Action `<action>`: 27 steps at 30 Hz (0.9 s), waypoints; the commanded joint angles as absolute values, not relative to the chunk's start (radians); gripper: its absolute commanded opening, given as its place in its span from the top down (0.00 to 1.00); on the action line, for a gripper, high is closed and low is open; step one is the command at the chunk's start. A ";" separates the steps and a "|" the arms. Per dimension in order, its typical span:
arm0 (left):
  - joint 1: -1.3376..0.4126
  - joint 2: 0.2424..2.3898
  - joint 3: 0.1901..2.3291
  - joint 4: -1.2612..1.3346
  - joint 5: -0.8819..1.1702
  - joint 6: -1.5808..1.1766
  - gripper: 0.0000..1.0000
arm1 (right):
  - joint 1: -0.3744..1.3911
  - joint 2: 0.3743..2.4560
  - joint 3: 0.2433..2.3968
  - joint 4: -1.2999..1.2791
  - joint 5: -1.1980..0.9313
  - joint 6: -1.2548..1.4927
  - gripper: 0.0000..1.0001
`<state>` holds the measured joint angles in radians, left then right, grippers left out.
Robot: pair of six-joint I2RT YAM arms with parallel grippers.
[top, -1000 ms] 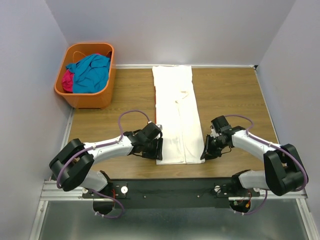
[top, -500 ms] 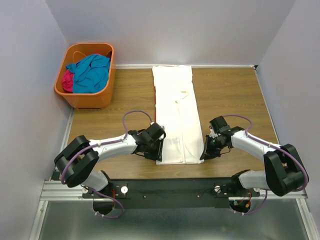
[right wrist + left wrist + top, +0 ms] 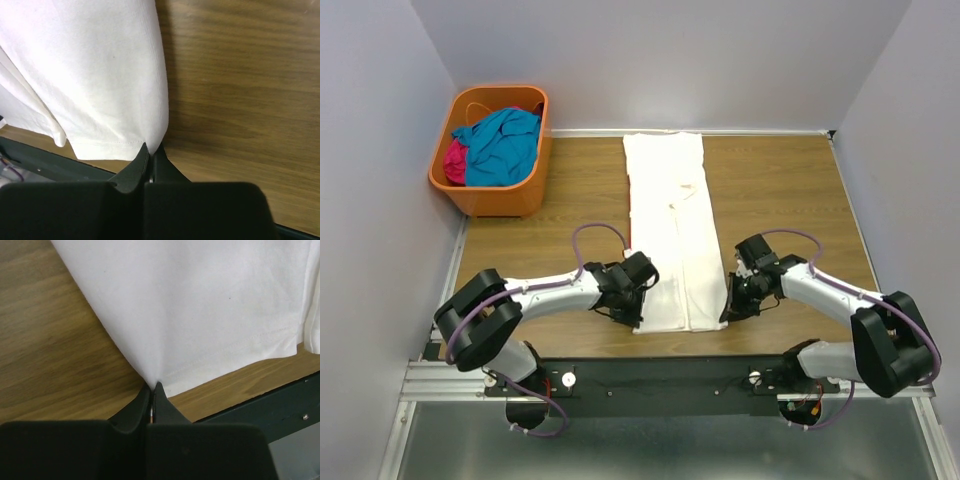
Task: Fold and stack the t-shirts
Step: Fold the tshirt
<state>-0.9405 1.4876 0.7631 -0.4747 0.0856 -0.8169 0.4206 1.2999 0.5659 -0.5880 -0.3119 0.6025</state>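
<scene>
A white t-shirt (image 3: 670, 225), folded into a long strip, lies down the middle of the table with its hem at the near edge. My left gripper (image 3: 638, 308) is shut on the hem's near left corner (image 3: 152, 375). My right gripper (image 3: 728, 305) is shut on the near right corner (image 3: 152, 142). In both wrist views the cloth bunches into the closed jaws. A teal-blue t-shirt (image 3: 502, 145) and a magenta t-shirt (image 3: 454, 162) lie crumpled in the basket. Red print shows on the white tee's left edge.
An orange basket (image 3: 478, 198) stands at the table's far left corner. Bare wood flanks the shirt on both sides. The black mounting rail (image 3: 670, 372) runs just past the hem at the near edge.
My left gripper slid right onto the hem's left corner and closed on it. The right gripper closed on the right corner, barely shifting.
</scene>
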 commanded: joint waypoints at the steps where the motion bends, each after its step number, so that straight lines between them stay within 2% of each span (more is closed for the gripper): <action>1: -1.011 1.450 0.761 -0.601 0.069 -0.867 1.00 | 0.483 1.250 0.586 -0.673 -0.245 0.632 0.99; 4: -1.087 1.399 0.747 -0.626 0.118 -0.922 1.00 | 0.531 1.213 0.589 -0.729 -0.275 0.653 1.00; 7: -1.088 1.341 0.745 -0.583 0.164 -0.901 1.00 | 0.535 1.184 0.633 -0.779 -0.235 0.641 1.00; 13: -0.823 1.345 0.849 -0.512 0.132 -0.729 1.00 | 0.532 1.331 0.902 -0.811 -0.054 0.580 1.00; 18: -0.665 1.475 0.939 -0.399 0.141 -0.577 1.00 | 0.511 1.491 1.112 -0.770 0.083 0.493 1.00; 21: -0.591 1.550 0.992 -0.324 0.201 -0.543 1.00 | 0.466 1.555 1.178 -0.685 0.083 0.448 1.00; 27: -0.537 1.650 1.107 -0.322 0.132 -0.476 1.00 | 0.422 1.692 1.296 -0.632 0.078 0.377 0.99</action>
